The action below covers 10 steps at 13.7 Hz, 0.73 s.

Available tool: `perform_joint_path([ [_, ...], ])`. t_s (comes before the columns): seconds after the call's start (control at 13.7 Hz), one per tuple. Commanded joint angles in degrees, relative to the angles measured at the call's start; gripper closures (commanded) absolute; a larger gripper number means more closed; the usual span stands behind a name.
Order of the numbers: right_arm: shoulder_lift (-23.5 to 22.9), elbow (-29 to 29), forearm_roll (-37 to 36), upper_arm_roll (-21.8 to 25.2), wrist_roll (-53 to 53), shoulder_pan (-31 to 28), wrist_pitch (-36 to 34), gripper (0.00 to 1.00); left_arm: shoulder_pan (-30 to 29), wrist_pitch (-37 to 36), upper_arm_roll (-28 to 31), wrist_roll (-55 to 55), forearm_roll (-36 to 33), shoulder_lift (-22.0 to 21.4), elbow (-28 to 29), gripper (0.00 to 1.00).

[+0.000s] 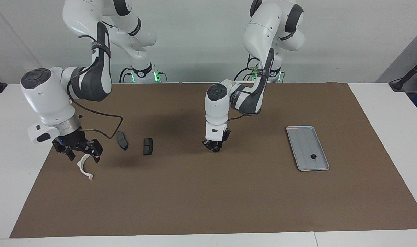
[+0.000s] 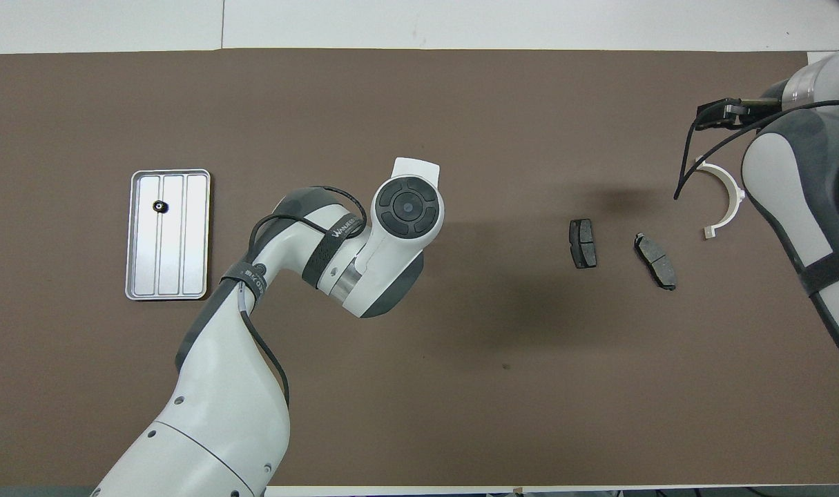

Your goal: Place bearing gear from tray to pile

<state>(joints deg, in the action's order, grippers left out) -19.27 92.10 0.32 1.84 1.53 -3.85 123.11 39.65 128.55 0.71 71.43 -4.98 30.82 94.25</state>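
Bearing gear (image 1: 312, 156), small black toothed ring, lies in the ridged silver-grey metal tray (image 1: 299, 145) toward the left arm's end of the table. Left gripper (image 1: 215, 146), finger state indeterminate, hangs over bare mat mid-table, between tray and pile; likely picker. Right gripper (image 1: 80, 151), fingers wide, hovers by white semicircular plastic bracket (image 1: 84, 167).

Left arm reaches out to mid-table, wrist bent straight down, its black two-finger gripper (image 1: 215, 146) hanging low with fingers drawn close. Right arm stretches wide, wrist tilted, its black gripper (image 1: 78, 151) spread open, empty.
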Motion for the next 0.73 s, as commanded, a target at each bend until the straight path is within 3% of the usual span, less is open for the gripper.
perform_joint_path([
  [0.0, -0.1, 0.5, 1.1, -0.2, -1.0, -0.3, 0.0, 0.0, 0.3, 1.7, 0.2, 1.6, -1.5, 0.0, 1.4, 1.0],
  [0.07, -0.2, 0.9, 1.1, -0.2, -1.0, -0.3, 0.1, 0.0, 0.3, 1.6, 0.2, 1.6, -1.5, 0.0, 1.5, 1.0],
  [0.15, -0.2, 0.8, 1.0, -0.2, -1.0, -0.3, 0.1, 0.0, 0.3, 1.5, 0.2, 1.6, -1.6, 0.0, 1.5, 0.8],
  [0.44, -0.2, 0.3, 0.2, -0.3, -1.2, -0.3, -0.8, 0.0, 0.3, 1.1, 0.3, 1.8, -1.6, 0.0, 2.0, 0.36],
  [0.51, -0.2, 0.3, 0.1, -0.3, -1.6, -0.3, -0.9, 0.0, 0.2, 0.5, 0.3, 1.6, -1.6, -0.1, 1.6, 0.15],
  [0.66, -0.2, -0.3, -0.1, -0.4, -1.6, 1.5, -3.5, 0.0, -0.2, -4.0, 0.9, 0.6, -3.5, -0.3, -0.4, 0.07],
])
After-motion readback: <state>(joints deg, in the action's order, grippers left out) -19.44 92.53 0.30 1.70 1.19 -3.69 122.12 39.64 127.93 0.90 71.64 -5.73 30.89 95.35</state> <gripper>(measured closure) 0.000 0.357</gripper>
